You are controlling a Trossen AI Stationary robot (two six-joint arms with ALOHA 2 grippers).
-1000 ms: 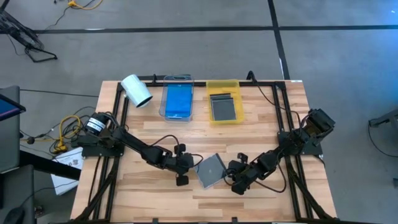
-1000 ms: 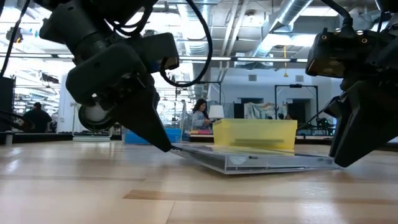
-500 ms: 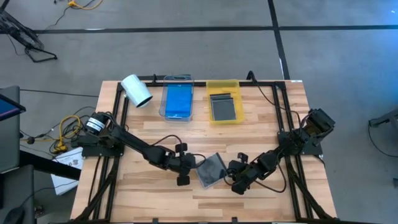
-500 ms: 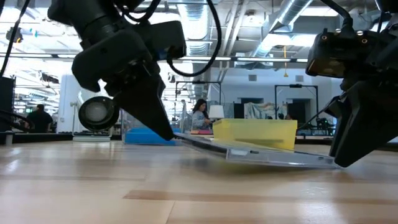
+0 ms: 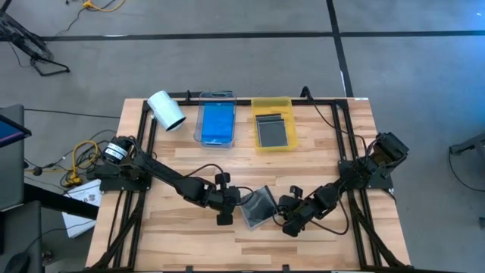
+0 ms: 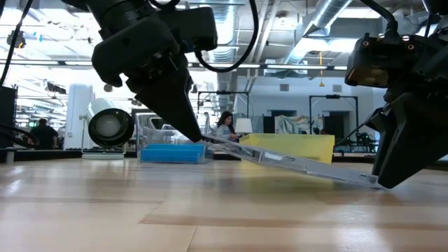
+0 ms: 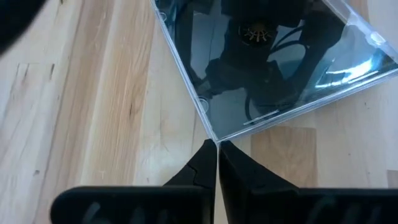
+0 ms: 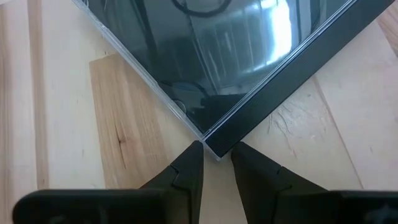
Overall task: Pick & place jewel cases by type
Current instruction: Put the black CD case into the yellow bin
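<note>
The left gripper [image 5: 236, 202] is pinching one corner of the dark jewel case [image 5: 260, 206] with its fingers squeezed tight, lifting that side off the table [image 5: 189, 243], while the right gripper [image 5: 279, 214] is holding the opposite corner between slightly parted fingers, down low.

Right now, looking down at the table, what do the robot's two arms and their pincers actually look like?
Both arms are matte black, built of slim jointed segments with black cables looping alongside. The left arm has a round silver-white cap at its base; the right arm starts from a boxy black housing. The left gripper and right gripper each end in two flat, dark, tapering fingers like wedges, with no markings visible.
</note>
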